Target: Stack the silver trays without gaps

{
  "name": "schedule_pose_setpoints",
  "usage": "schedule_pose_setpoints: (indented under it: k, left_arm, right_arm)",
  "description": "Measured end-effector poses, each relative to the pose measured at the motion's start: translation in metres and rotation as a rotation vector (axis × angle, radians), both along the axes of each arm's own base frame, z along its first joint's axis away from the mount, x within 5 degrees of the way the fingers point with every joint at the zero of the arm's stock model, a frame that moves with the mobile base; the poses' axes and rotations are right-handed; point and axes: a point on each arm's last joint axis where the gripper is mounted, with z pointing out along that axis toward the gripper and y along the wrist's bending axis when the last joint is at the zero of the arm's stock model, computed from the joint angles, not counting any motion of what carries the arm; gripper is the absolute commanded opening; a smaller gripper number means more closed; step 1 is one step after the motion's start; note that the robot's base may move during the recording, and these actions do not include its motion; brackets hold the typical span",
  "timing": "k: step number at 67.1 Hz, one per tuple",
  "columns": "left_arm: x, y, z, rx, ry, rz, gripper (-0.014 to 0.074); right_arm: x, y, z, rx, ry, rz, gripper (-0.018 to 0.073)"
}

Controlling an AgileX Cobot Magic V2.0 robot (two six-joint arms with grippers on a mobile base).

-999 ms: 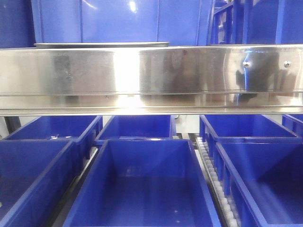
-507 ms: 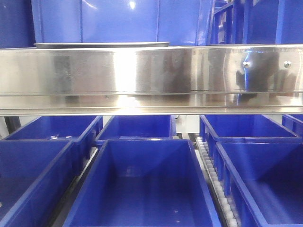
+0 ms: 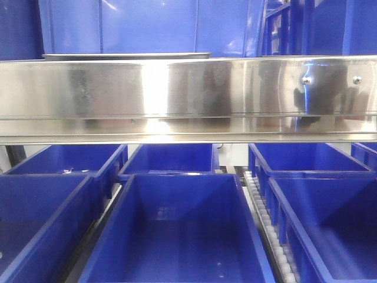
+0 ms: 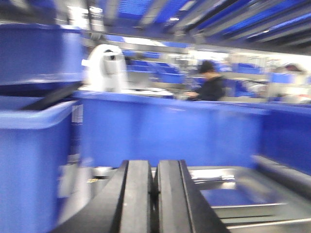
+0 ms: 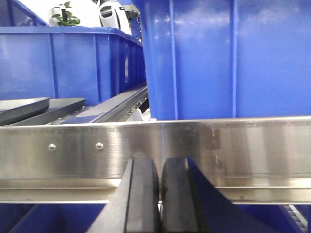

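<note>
Between a second ago and now the front view has barely altered. The long flat steel rail with screws (image 3: 188,94) and the open blue plastic bins (image 3: 177,236) below it sit exactly where they were, and only the dark reflections on the rail have slid sideways. I take that as my arms moving out of the front camera's sight. The smear across my left wrist view agrees, since that arm is plainly in motion. For the task it means little is settled yet: I judge this to be an approach, not a stacking.

My left claw (image 4: 155,194) has its two black pads pressed together with nothing between them. My right claw (image 5: 159,194) is the same, closed and empty, and it hangs just on the near side of the rail.

The shallow silver steel tray (image 3: 126,56) shows in the front view only as a thin grey rim peeking over the rail's top edge at the left, in front of a tall blue bin wall. It appears to lie flat on the worktop beyond the rail. Through my left wrist I see shiny metal low and to the right (too blurred to say whether it is one tray or two). From the right wrist, flat grey rims lie at the far left, well apart from that claw.
</note>
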Motion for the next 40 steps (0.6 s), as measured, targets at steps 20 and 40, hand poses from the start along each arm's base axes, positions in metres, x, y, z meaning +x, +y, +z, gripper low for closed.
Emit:
schedule_pose_setpoints:
  k: [20, 40]
  left_arm:
    - [-0.018, 0.014, -0.062, 0.044, 0.075, 0.180, -0.0013]
    - [-0.022, 0.015, -0.101, 0.051, 0.171, 0.186, -0.0013]
  right_arm:
    - [0.000, 0.000, 0.000, 0.000, 0.000, 0.000, -0.0015]
    - [0.000, 0.000, 0.000, -0.002, -0.001, 0.000, -0.0015]
